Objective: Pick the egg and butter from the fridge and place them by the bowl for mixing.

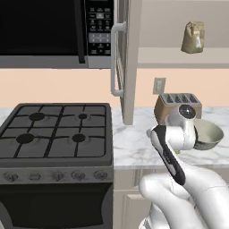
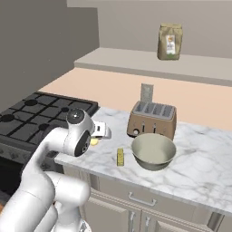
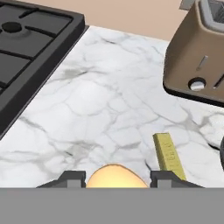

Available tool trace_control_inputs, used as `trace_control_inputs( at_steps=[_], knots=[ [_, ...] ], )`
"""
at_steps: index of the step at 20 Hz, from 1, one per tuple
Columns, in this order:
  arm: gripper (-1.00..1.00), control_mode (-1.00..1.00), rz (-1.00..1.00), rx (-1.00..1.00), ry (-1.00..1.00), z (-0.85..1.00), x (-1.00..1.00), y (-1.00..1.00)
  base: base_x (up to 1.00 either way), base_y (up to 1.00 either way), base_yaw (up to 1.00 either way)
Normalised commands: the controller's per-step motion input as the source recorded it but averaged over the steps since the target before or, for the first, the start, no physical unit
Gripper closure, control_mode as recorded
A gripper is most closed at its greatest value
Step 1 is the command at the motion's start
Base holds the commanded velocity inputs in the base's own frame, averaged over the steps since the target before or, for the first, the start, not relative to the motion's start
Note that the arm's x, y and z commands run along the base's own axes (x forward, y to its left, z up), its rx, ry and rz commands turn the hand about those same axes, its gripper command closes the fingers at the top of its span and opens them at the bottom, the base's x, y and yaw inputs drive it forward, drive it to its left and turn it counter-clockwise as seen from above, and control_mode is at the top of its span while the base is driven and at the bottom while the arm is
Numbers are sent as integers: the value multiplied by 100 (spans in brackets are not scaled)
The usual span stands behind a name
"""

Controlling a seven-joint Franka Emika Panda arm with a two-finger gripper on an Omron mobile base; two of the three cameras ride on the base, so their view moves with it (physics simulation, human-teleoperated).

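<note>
Two fingers are seen pinching the egg above the marble worktop, near the butter beside the bowl.

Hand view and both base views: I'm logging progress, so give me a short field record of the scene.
butter: lying on the marble counter, just left of the bowl
egg: between the pincer fingertips, low over the counter
toaster: behind the bowl
stove: left of the counter
bag: on the upper ledge
</note>
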Motion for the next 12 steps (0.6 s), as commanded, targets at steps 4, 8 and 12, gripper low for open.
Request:
trace_control_inputs(
  at_steps=[4,8,12],
  knots=[
    [100,-100,0,0,15,-40,62,-32,0,0,0],
    [100,-100,0,0,14,-28,50,-46,0,0,0],
    [100,-100,0,0,1,-18,62,-24,0,0,0]
  ],
)
